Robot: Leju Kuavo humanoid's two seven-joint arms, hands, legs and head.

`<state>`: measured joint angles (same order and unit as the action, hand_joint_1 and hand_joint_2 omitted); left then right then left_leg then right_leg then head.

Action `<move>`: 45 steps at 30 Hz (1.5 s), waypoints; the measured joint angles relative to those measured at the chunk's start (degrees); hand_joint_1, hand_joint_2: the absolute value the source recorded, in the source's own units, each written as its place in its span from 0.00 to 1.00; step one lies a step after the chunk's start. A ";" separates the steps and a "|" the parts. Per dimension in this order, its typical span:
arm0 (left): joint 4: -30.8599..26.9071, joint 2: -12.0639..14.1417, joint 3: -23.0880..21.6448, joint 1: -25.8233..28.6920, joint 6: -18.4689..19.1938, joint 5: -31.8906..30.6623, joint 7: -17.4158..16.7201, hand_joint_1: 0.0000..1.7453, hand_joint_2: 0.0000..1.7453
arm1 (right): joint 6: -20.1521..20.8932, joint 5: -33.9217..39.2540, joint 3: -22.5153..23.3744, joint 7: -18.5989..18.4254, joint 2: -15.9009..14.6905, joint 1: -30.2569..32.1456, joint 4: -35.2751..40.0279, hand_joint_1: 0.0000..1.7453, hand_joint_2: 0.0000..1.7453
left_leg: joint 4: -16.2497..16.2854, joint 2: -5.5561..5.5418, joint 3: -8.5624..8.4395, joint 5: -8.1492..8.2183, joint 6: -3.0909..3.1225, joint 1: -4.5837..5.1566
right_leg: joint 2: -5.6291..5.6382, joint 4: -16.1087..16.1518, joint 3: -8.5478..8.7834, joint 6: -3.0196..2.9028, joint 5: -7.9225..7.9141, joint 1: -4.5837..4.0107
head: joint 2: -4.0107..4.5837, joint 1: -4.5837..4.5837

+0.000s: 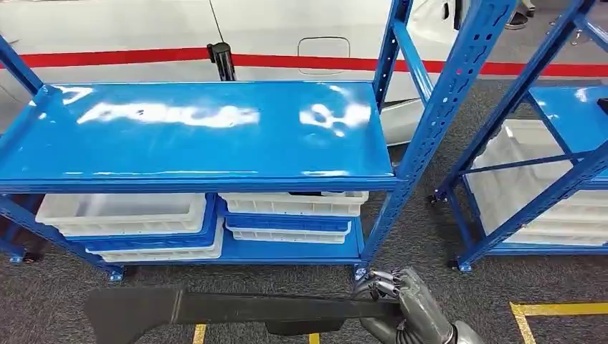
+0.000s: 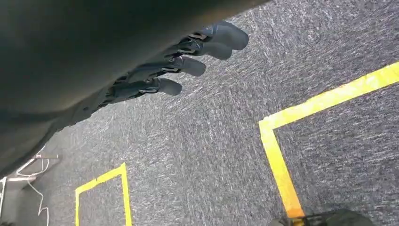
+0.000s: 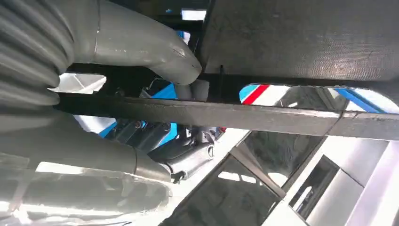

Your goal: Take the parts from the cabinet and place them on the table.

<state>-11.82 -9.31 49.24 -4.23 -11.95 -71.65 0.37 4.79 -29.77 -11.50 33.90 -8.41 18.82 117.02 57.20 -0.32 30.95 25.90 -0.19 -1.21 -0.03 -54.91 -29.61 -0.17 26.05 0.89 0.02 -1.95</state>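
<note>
Black part [image 1: 215, 309] grasped by right robot hand [image 1: 405, 304] & left robot hand [image 2: 188, 56] (fingers curled under), facing blue shelf [image 1: 193, 132].

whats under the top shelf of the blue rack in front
Under the glossy blue metal top shelf, white plastic trays sit stacked on the lower shelf, with two more beside them. The shelf partly covers their insides, so any contents cannot be fully seen.

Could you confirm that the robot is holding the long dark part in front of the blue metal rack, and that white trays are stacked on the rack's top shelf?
Not quite: the white plastic trays sit on the lower shelf of the blue metal rack, under its top shelf, which is bare and glossy in the head view. The rest holds: the right hand grips the long dark part in front of the rack.
</note>
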 joint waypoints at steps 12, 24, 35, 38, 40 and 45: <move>0.02 -0.31 -0.04 -0.13 1.16 -1.68 -2.09 0.00 0.00 | 0.66 -0.63 0.79 -0.65 0.13 0.89 -0.07 1.00 1.00 | -1.23 0.27 4.88 -4.90 3.14 1.21 | -0.02 -12.59 -3.62 1.55 7.27 0.22 | 0.00 0.28; 0.04 0.20 -0.02 0.11 1.55 -1.53 -3.85 0.00 0.00 | 1.97 -0.63 0.98 -0.98 2.12 -0.40 -0.72 1.00 1.00 | 15.74 0.09 11.33 6.24 -0.60 0.45 | -0.41 1.49 1.94 -1.42 1.19 0.31 | 0.00 0.02; 0.07 0.39 0.07 -0.01 1.57 -0.79 -3.32 0.00 0.00 | 3.17 -2.23 0.90 -0.72 3.21 -1.67 -1.81 1.00 1.00 | -1.31 0.24 -1.51 0.47 2.52 0.16 | -0.41 -0.54 -1.80 1.29 -0.77 -0.48 | 0.00 -0.02; 0.04 0.35 0.11 -0.09 1.55 -0.79 -3.28 0.00 0.00 | 3.15 -2.47 0.87 -0.72 3.26 -1.48 -1.86 1.00 1.00 | -1.50 0.58 -0.05 -0.79 3.50 0.66 | -0.21 -11.02 -6.95 0.17 5.45 -0.09 | 0.00 0.33; 0.04 0.35 0.18 -0.05 1.57 -0.76 -3.39 0.00 0.00 | 3.15 -2.53 0.85 -0.72 3.32 -1.33 -1.97 1.00 1.00 | -1.45 0.59 1.04 -1.52 3.44 0.84 | -0.20 -18.58 -10.03 0.53 8.15 0.08 | 0.00 0.39; 0.07 0.22 0.48 -0.06 1.66 -0.59 -4.06 0.00 0.00 | 3.15 -2.73 0.85 -0.85 3.43 -1.42 -2.27 1.00 1.00 | -1.15 0.42 2.20 -2.81 2.34 0.90 | -0.27 1.11 2.36 2.22 2.87 0.57 | 0.00 0.57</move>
<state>-11.76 -9.09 49.72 -4.29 -10.29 -72.24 -3.69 7.93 -32.50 -10.64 33.05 -4.98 17.40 114.75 56.06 0.10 33.16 23.09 2.15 -0.31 -0.30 -53.80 -27.25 2.05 28.91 1.46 0.02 -1.38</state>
